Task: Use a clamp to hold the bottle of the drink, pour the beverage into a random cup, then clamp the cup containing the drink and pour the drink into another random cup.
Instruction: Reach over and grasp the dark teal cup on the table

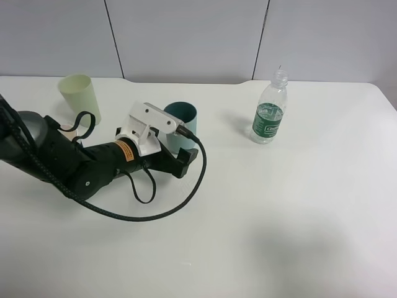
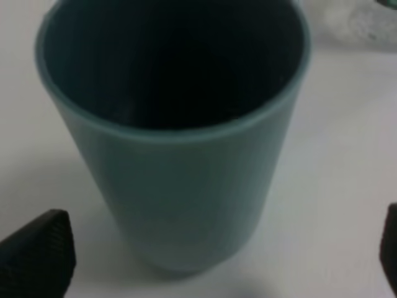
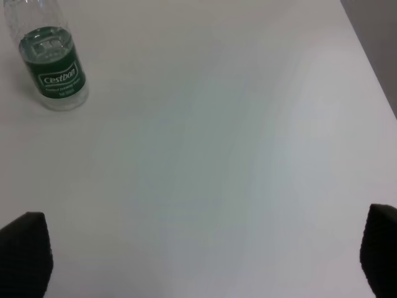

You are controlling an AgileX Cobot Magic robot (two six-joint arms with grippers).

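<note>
**Exterior high.** Table: white.
- Teal cup: upright, at about 10 o'clock from the table's centre.
- Pale green cup: upright, well apart from the teal cup, toward its 10 o'clock.
- Bottle: upright, at about 1 o'clock from centre, part-filled.
- Left gripper: lies low at the teal cup's base, jaws spread wide, gripping nothing.

**Left wrist.** Teal cup: stands between the two fingers, with a gap on either side and no contact.
- The inside is dark, so whether it holds drink cannot be told.
- Judged light, stiff and smooth-walled, so liable to slip or tip. Best taken squarely at mid-height.

**Right wrist.** Right gripper: jaws fully apart over bare table, empty.
- Bottle: well apart from this gripper.
- Judged thin-walled and likely to yield under a squeeze. Best taken gently at the labelled band.
</note>
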